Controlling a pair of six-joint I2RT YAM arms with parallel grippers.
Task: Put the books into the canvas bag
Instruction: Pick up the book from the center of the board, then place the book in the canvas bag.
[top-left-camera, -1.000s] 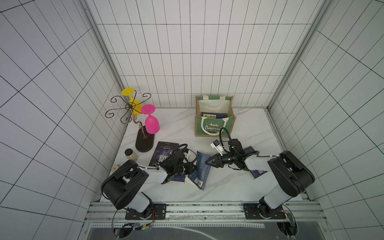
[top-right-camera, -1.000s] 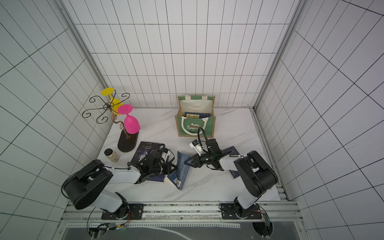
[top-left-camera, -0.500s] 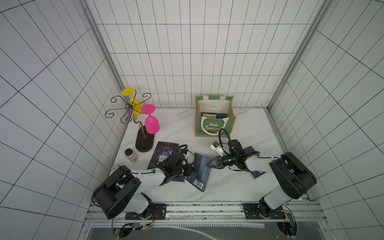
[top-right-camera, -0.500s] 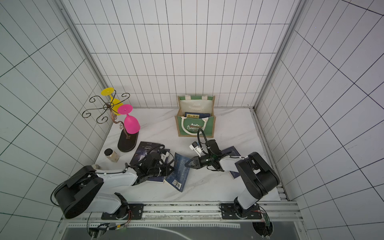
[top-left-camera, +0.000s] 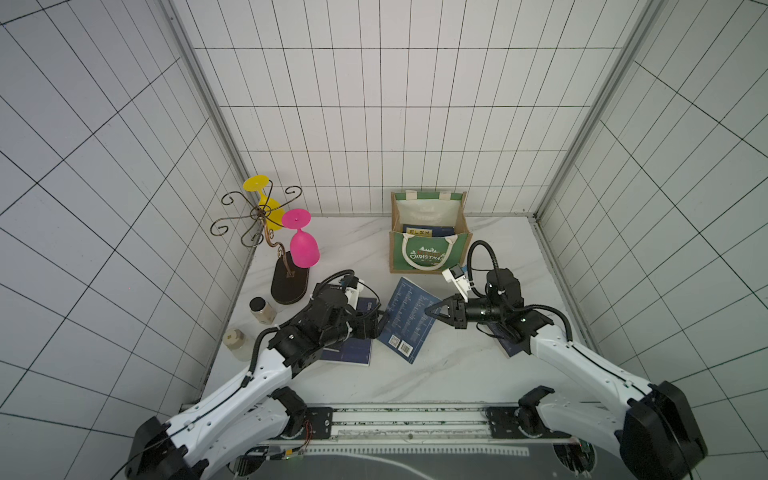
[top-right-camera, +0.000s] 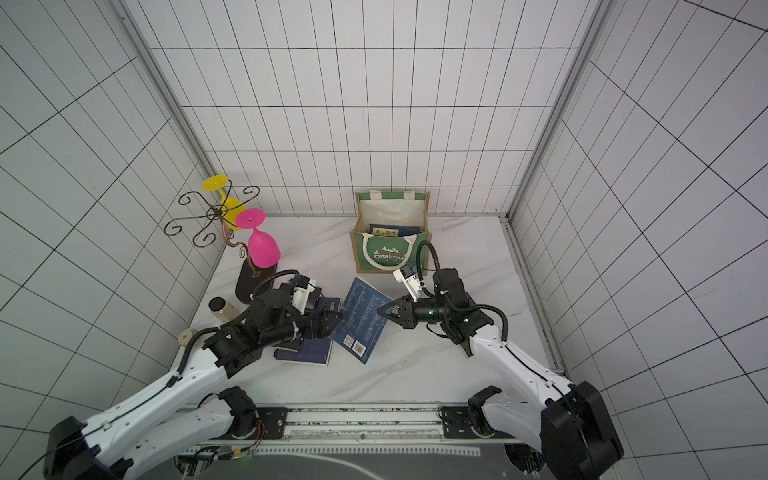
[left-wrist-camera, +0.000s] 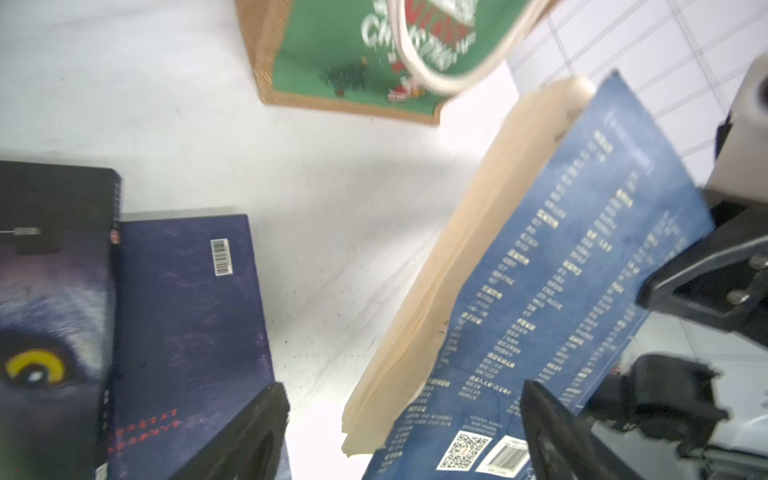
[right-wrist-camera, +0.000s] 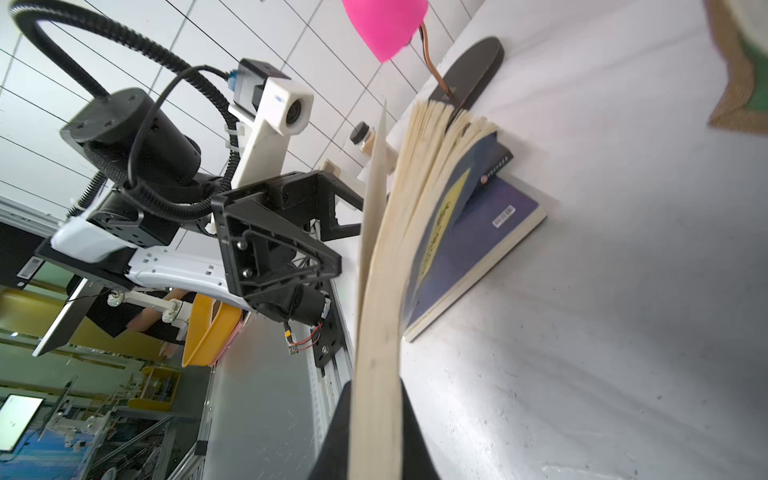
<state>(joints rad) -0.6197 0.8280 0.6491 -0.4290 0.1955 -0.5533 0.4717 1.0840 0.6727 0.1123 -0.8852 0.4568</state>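
Now right claw (top-left-camera: 431, 312) is clamped on the blue book (top-left-camera: 409, 328); left claw (top-left-camera: 377, 326) gapes wide, holding nothing.

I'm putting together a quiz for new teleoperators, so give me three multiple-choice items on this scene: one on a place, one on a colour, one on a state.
1. Where does the canvas bag stand?
A. at the far edge of the table
B. at its near edge
C. off the table

2. What colour is the glass hanging nearest the bag?
A. green
B. pink
C. white

3. The right gripper is
A. open above the table
B. shut on the blue book
C. inside the bag

Key: 1 A, it stands upright by the far edge; 2 B, its bowl is bright pink; 3 B, the right wrist view shows its fingers clamping the page edges.
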